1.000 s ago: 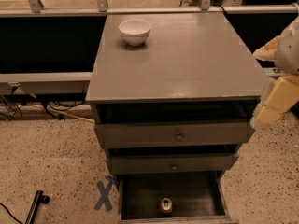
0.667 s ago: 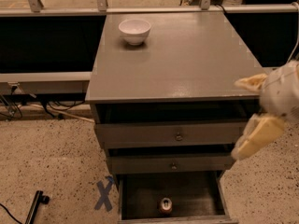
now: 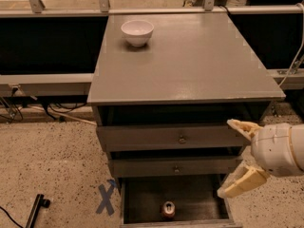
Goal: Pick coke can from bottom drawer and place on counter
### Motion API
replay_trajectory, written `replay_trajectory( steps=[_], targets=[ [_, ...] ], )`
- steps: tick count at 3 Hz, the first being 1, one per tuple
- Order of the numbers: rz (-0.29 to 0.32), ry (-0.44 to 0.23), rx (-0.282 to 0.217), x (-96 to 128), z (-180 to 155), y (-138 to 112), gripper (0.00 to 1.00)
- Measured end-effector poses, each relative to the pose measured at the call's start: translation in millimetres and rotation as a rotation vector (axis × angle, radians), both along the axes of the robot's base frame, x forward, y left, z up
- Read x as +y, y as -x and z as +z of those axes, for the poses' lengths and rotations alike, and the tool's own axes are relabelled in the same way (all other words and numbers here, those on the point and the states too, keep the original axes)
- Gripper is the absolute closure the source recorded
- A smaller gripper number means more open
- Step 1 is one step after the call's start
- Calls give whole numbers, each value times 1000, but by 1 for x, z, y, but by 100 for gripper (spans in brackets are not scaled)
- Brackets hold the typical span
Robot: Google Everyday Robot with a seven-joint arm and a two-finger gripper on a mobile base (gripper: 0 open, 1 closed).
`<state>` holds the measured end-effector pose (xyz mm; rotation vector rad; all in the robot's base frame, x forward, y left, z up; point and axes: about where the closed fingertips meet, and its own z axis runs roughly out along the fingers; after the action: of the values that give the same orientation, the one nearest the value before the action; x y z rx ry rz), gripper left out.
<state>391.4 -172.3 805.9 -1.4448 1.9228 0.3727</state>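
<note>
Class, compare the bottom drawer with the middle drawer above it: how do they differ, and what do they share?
The bottom drawer is pulled open; the middle drawer is shut. The bottom drawer shows a coke can standing on its dark floor; the middle drawer's inside is hidden. Both are dull grey, below the counter. The gripper, open, hovers beside them on the right.

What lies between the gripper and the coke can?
Only bare floor and the right wall of the bottom drawer, in the camera view; the open gripper hangs right of it.
</note>
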Motion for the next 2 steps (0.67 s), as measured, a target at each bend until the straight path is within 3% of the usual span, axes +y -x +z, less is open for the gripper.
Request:
replay_trajectory(
  steps=[1, 2],
  targets=[
    [-51, -38, -6, -9, -21, -9, 0],
    [-146, -209, 3, -2, -117, 8, 0]
  ],
)
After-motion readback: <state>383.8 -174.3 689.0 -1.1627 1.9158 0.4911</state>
